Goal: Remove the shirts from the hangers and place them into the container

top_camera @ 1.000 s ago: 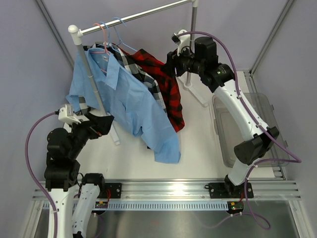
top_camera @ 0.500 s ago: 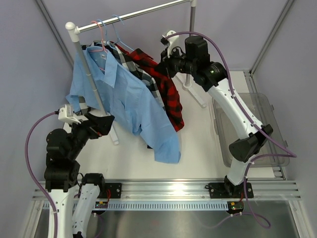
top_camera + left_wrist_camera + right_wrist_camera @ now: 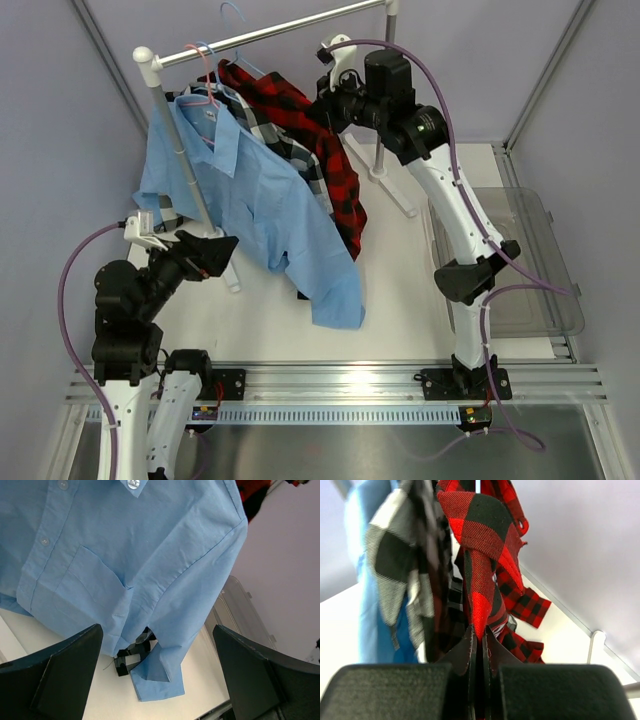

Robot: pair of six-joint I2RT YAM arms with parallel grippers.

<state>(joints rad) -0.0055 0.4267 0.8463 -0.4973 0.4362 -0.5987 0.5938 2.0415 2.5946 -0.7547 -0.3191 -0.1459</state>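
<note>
Three shirts hang from a silver rail [image 3: 280, 30]: light blue shirt [image 3: 255, 215] in front, black-and-white check shirt [image 3: 290, 150] behind it, red plaid shirt [image 3: 305, 125] at the back. A pink hanger [image 3: 209, 75] and a light blue hanger [image 3: 232, 15] show at the rail; the blue one's hook stands above the rail. My right gripper [image 3: 328, 105] is shut on a fold of the red plaid shirt [image 3: 485, 535], pinched at the gripper [image 3: 481, 635]. My left gripper [image 3: 157, 630] is open, low in front of the light blue shirt [image 3: 140, 555], not touching it. The clear container [image 3: 535, 270] sits at right.
The rack's white left post [image 3: 175, 140] stands just behind my left gripper [image 3: 222, 248]; its right post [image 3: 385, 90] and foot are near my right arm. The container's rim [image 3: 240, 615] shows past the blue sleeve. White table surface lies under the shirts.
My right gripper has closed on the red plaid shirt and moved up and left with it. The shirt and its blue hanger have risen. The left arm barely moved.
</note>
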